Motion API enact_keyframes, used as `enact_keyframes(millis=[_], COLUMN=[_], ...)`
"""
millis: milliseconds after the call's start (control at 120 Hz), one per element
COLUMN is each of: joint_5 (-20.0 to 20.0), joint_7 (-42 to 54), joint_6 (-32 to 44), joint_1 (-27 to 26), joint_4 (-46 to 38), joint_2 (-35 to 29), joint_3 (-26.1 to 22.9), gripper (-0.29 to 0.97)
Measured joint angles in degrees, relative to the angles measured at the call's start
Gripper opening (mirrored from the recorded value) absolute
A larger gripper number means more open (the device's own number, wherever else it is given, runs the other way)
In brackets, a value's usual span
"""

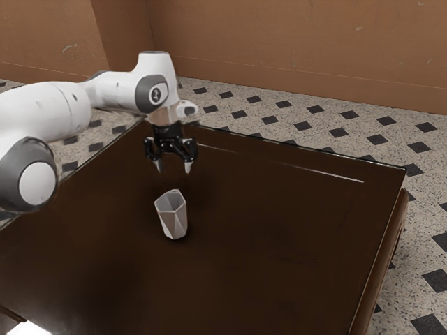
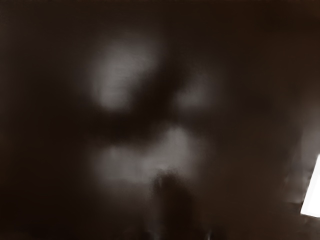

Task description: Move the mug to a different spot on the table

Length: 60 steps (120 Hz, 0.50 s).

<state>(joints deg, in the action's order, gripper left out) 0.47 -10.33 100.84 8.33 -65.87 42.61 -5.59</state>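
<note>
From the side camera, my arm (image 1: 63, 118) reaches in from the exterior view's left, over the dark brown table (image 1: 279, 230). The mug (image 1: 171, 215), a pale grey faceted cup, stands upright on the tabletop with its open mouth facing up. My gripper (image 1: 173, 168) hangs above the mug and a little behind it, on the side away from the camera, and is clear of the rim. Its fingers are spread with only air between them, so the hand is released and grasps nothing. The table runs on well past the mug toward the exterior view's right. Beyond the mug and the table's far edge is a speckled floor (image 1: 335, 118) with dark diamond tiles, and then a brown wall (image 1: 279, 42).

From the wrist camera, I see the dark tabletop (image 2: 260, 75) under my hand. Soft pale smudges (image 2: 120, 75) lie across it, and I cannot tell what they are. A bright white sliver (image 2: 312, 195) sits off to one side of them, and I cannot identify that either.
</note>
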Motion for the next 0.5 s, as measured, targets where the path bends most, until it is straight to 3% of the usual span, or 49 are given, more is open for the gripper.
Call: enact_keyframes(millis=[108,217,383,500], joint_5=[1.71,2.34,2.65,2.64], joint_7=[1.27,2.71,4.15,4.29], joint_6=[4.14,6.49,2.96,-2.51], joint_1=[-0.01,0.03,-0.69,-11.21], joint_4=[-14.42,-22.72,-24.98,-22.92], joint_2=[-13.16,-21.58,-33.61,-39.26], joint_3=[-0.77,-1.76,-3.18,5.59], gripper=[0.63,0.65,0.67,0.67])
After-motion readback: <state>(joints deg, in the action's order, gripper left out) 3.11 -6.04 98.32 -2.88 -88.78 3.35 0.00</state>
